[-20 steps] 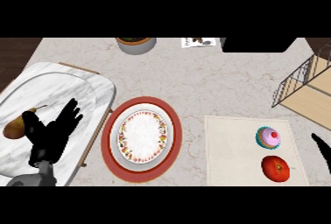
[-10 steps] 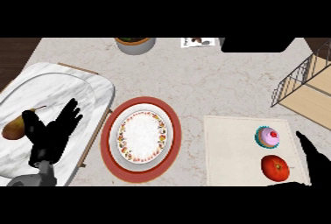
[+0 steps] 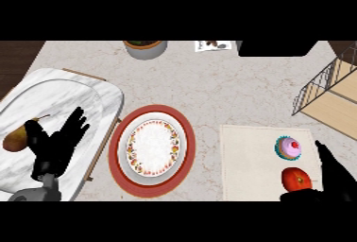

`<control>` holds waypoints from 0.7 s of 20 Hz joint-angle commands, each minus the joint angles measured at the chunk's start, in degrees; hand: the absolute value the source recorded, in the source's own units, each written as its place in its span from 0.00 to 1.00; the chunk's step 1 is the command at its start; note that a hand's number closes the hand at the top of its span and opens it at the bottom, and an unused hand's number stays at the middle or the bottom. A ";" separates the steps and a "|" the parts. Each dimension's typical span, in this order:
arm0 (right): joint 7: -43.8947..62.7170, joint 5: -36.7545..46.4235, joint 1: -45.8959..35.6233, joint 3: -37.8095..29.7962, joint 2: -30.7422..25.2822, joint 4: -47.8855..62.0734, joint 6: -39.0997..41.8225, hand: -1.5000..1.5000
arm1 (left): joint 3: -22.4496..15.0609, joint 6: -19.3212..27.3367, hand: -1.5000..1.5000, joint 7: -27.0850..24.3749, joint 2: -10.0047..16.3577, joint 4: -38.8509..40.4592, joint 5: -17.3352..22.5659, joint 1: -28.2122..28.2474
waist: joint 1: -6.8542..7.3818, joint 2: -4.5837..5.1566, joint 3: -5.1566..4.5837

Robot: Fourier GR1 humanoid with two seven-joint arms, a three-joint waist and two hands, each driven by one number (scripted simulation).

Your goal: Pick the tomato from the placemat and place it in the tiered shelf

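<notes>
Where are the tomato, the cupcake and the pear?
tomato (image 3: 295,178), head view, middle of its red skin.
cupcake (image 3: 288,146), head view, its pink icing.
pear (image 3: 15,140), head view, its brown body.

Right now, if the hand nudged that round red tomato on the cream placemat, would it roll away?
Probably: the round red tomato looks smooth, so it may roll. The cream placemat has no rim to stop it. The pink cupcake nearby might block it.
</notes>
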 commanded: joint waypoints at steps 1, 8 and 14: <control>-1.27 2.11 -0.65 -0.47 2.51 2.61 -0.88 0.00 | 0.32 0.11 0.50 0.55 -1.40 7.19 -0.27 -1.99 | -0.41 0.72 -0.70; -10.48 4.57 1.30 -0.01 7.29 9.70 -5.25 0.00 | 0.13 -0.25 0.50 4.34 -0.44 1.02 -0.48 0.42 | -0.23 0.63 -0.64; -13.79 -0.76 -3.90 2.41 4.92 13.15 8.23 1.00 | -2.00 0.83 0.50 1.83 -2.96 2.33 -2.92 0.47 | 0.41 0.95 -0.68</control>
